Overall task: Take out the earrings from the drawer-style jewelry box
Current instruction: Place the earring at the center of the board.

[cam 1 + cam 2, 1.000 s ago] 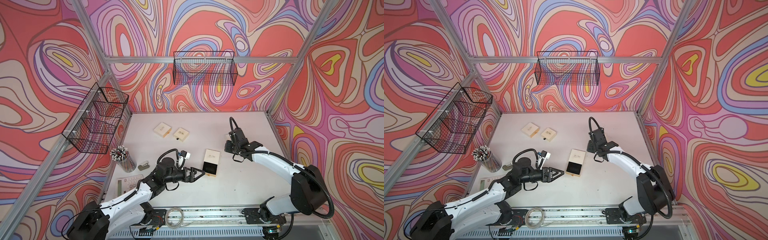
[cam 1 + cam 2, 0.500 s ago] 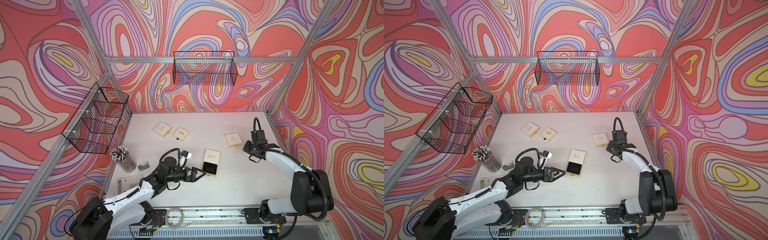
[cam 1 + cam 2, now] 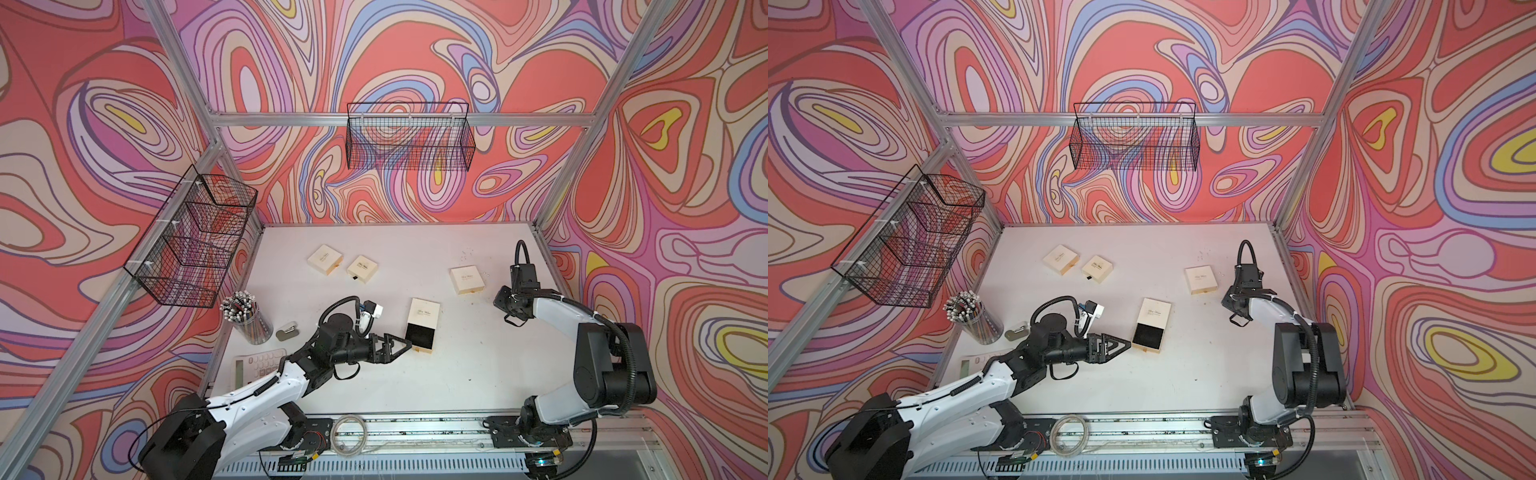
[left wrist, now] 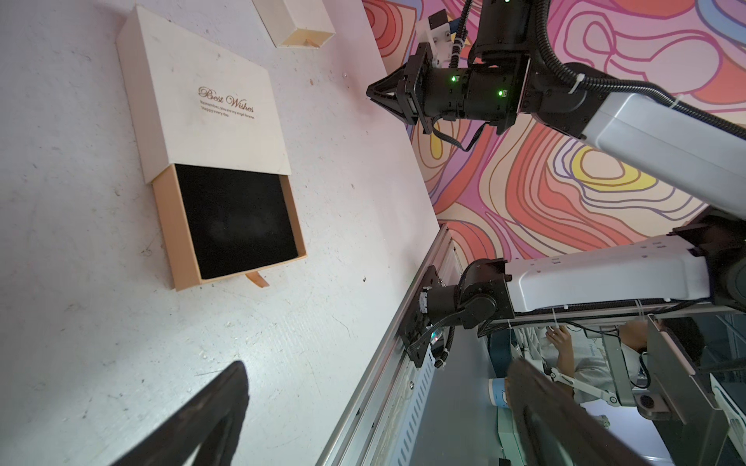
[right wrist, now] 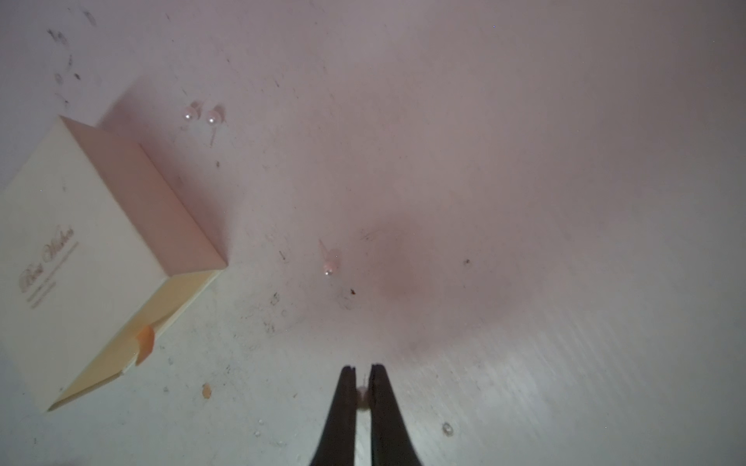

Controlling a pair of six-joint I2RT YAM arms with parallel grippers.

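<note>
Between the tips of the right claw (image 5: 363, 369) sits one earring (image 5: 362, 393), a tiny pearl-like stud pinched by jaws closed almost to touching. A second ago this claw stood nearer the open jewelry box (image 4: 206, 92). It has since swung farther from that box and now hangs over the far side of the table (image 5: 524, 181).

Just ahead of the claw lies a lone stud (image 5: 329, 268). Farther ahead and off to one side, a pair of studs (image 5: 211, 118) rest close together, so all three are loose on the bare surface. Beside that pair, near the claw but apart from it, a closed cream box (image 5: 93, 258) lies flat.

Well away from the right claw, the jewelry box has its drawer (image 4: 238, 222) pulled out, and I can make out no stud on the black lining. The left claw (image 3: 405, 345) has not moved; it waits spread wide and empty, near the drawer's corner.

My reading is that the carry is done and the drop-off is due. Three earrings are already out and this looks like the fourth, so letting go near the others would likely finish the job. The risk is that the stud sticks to a pad or rolls when freed.
</note>
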